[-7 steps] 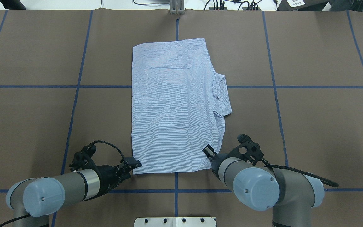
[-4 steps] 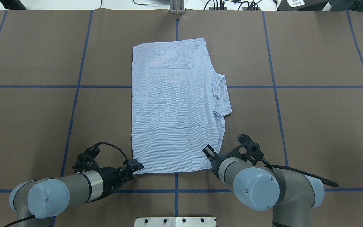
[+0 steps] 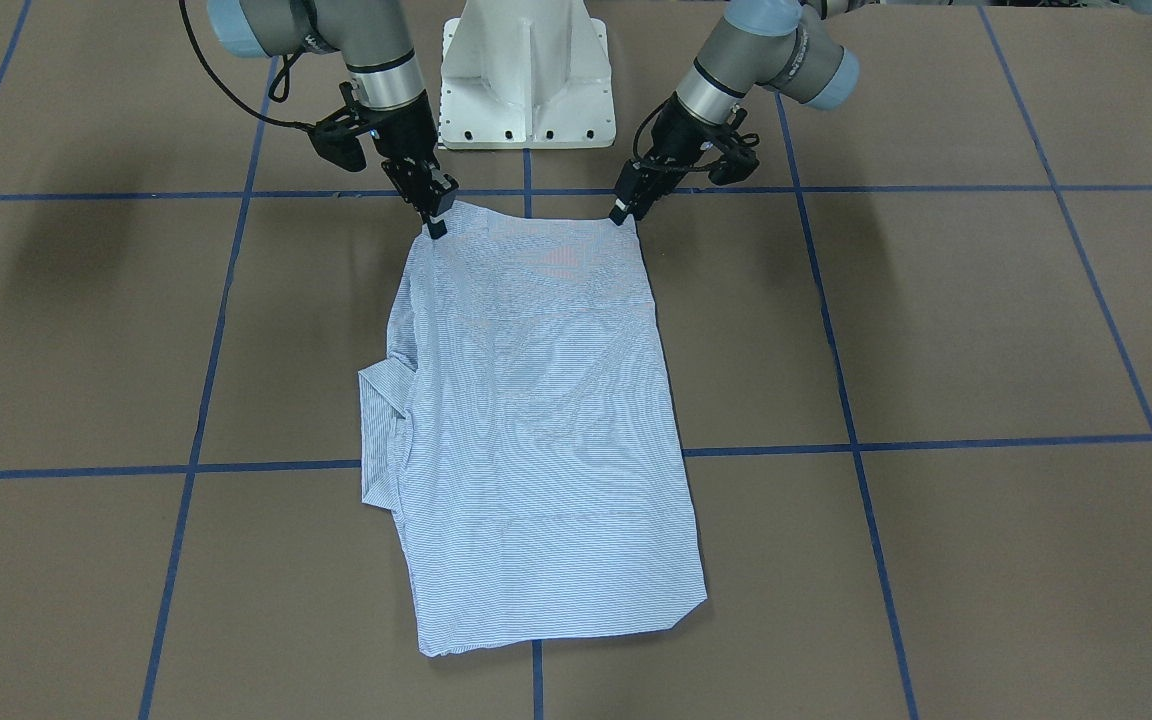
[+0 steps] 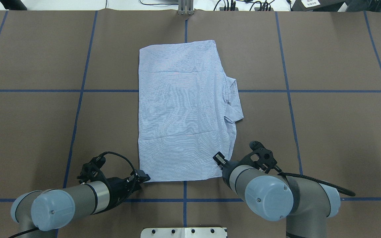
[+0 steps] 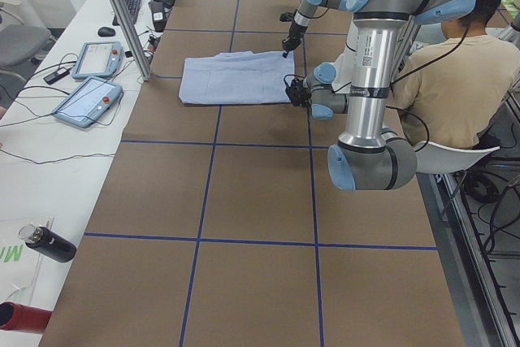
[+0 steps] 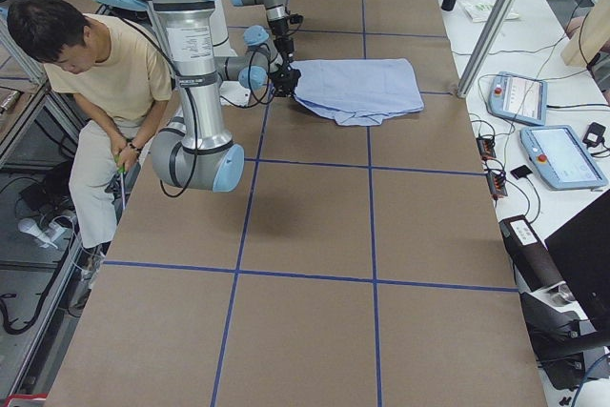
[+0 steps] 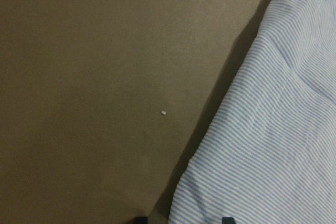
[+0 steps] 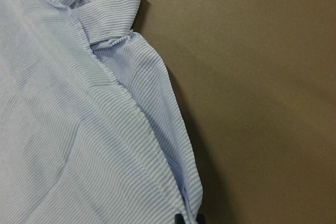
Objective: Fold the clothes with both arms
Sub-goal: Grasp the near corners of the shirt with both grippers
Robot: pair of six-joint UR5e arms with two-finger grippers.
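Brown tabletop (image 3: 936, 330) taped in blue squares. Front-facing view: the shirt (image 3: 536, 430) lies folded flat at centre, with my right claw (image 3: 436, 222) and left claw (image 3: 622, 212) at its two 12 o'clock corners. Overhead: a sleeve (image 4: 233, 99) juts out at 3 o'clock. Left wrist: tips apart, straddling the shirt's edge. Right wrist: tips pinched together on cloth. I judge it light, limp and prone to sliding between layers, so I'd take every layer at the corners.
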